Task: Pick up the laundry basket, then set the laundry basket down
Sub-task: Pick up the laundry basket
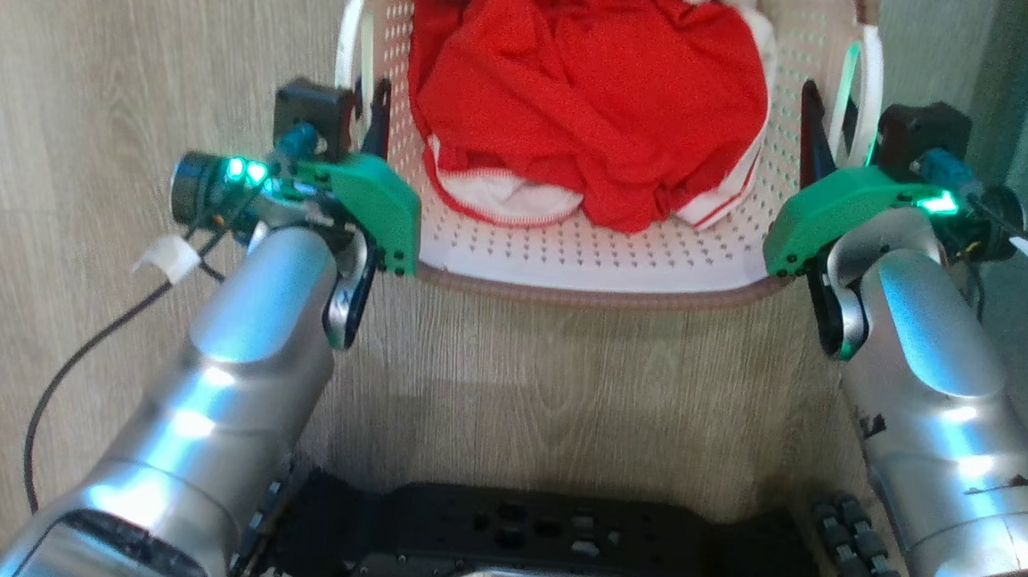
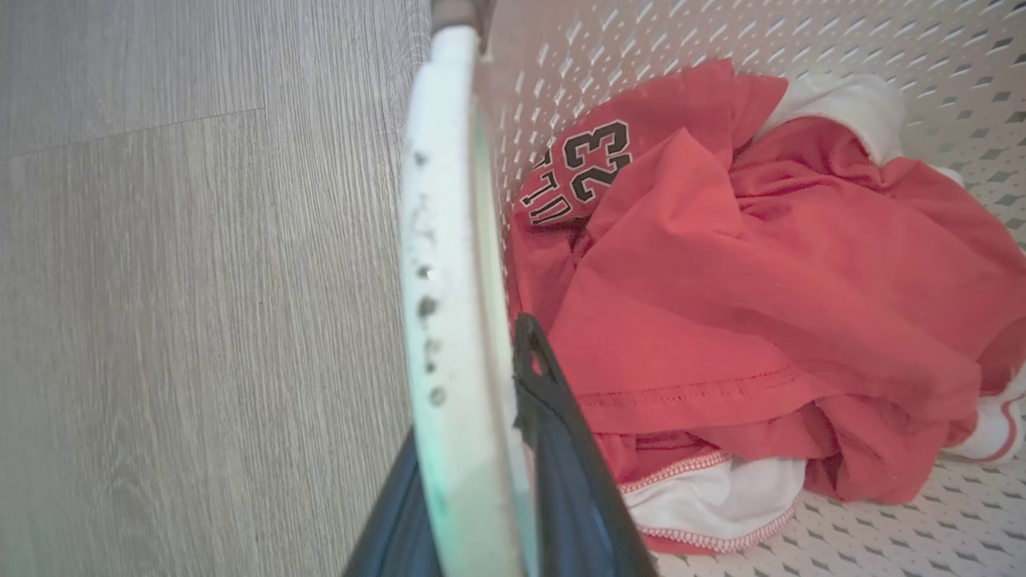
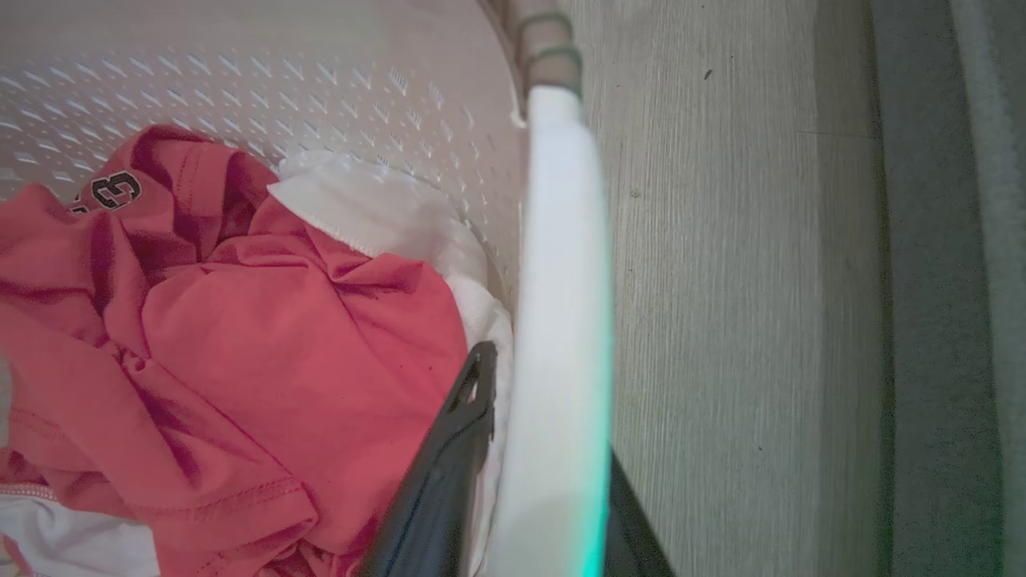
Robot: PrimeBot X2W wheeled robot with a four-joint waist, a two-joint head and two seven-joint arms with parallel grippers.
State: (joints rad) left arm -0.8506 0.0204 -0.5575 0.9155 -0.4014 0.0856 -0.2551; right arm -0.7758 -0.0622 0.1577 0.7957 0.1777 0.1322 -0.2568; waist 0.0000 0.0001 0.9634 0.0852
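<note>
basket [image 1: 604,281] holding red clothes [image 1: 580,87], left gripper [image 1: 368,115] clamped on its left handle [image 1: 350,47], right gripper [image 1: 832,129] clamped on right handle [image 1: 868,78]

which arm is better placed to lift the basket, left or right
Neither alone: the left pincer has a finger each side of the left handle, and the right pincer likewise on the right handle. Lifting the basket likely needs both.

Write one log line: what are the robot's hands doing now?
left hand: grips left handle | right hand: grips right handle | laundry basket: holds red clothes
</note>
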